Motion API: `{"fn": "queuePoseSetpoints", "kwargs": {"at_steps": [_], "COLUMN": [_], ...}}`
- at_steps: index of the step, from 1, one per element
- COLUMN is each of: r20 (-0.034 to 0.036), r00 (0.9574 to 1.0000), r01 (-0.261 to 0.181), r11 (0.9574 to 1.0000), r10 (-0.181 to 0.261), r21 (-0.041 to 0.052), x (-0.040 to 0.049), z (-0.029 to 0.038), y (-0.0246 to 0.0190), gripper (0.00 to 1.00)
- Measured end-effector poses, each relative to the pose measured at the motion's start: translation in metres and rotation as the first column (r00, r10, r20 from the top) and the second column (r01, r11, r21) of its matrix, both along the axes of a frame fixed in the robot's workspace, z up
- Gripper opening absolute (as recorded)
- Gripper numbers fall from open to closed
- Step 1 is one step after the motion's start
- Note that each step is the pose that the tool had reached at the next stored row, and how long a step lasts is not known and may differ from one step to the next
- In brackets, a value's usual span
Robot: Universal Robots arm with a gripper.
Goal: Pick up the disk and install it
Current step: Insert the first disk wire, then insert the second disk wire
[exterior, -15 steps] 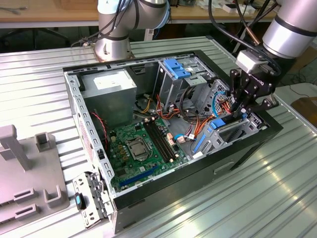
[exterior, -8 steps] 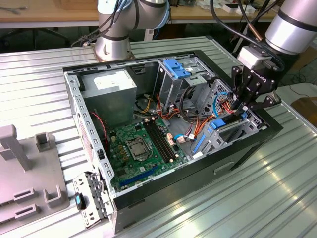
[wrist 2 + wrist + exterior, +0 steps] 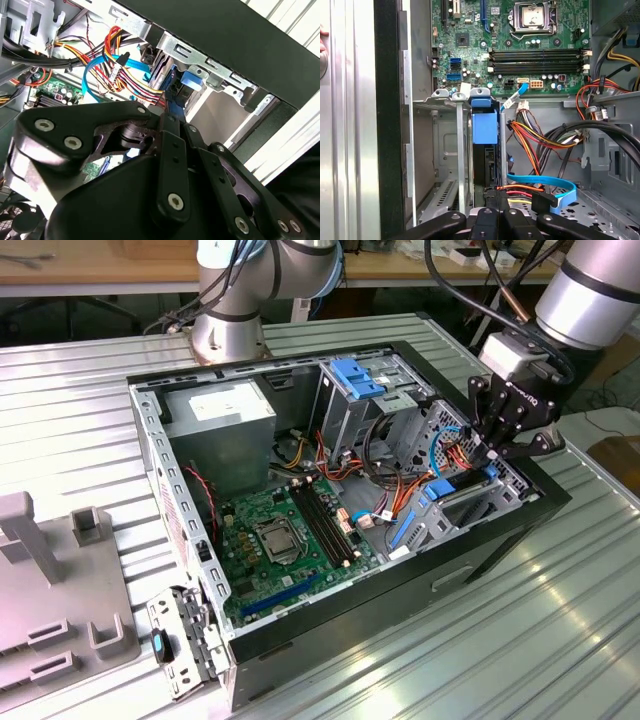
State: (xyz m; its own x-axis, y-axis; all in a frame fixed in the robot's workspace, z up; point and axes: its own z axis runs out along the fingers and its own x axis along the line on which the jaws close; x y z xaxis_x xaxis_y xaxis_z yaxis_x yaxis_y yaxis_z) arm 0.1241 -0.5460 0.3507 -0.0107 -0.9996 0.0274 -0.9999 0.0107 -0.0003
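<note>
So the gripper (image 3: 497, 452) is down at the drive cage (image 3: 455, 502) of the open PC case (image 3: 500, 540), which sits on the ribbed metal desk (image 3: 420, 640). The disk (image 3: 484, 160) stands on edge inside that cage, slotted between its metal walls, blue rail (image 3: 484, 127) facing the motherboard (image 3: 520, 45). Honestly can't tell if the jaws are pinching the disk or just pressed together right at its end. A blue SATA cable (image 3: 540, 181) loops just beside the cage.

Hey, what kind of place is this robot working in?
Probably a robotics lab or test bench: an opened computer case lies on a ribbed metal table, robot arms are mounted beside it, and cluttered wooden benches stand behind.
</note>
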Motion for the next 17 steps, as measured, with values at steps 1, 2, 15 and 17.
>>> {"fn": "queuePoseSetpoints", "kwargs": {"at_steps": [1, 2, 15, 17], "r20": [0.0, 0.0, 0.0008, 0.0008], "r00": [1.0, 1.0, 1.0, 1.0], "r01": [0.0, 0.0, 0.0, 0.0], "r11": [1.0, 1.0, 1.0, 1.0], "r10": [0.0, 0.0, 0.0, 0.0], "r21": [0.0, 0.0, 0.0001, -0.0006], "x": [0.0, 0.0, -0.0047, -0.0047], "z": [0.0, 0.0, 0.0296, 0.0351], "y": [0.0, 0.0, -0.0002, -0.0001], "gripper": [0.11, 0.11, 0.11, 0.11]}}
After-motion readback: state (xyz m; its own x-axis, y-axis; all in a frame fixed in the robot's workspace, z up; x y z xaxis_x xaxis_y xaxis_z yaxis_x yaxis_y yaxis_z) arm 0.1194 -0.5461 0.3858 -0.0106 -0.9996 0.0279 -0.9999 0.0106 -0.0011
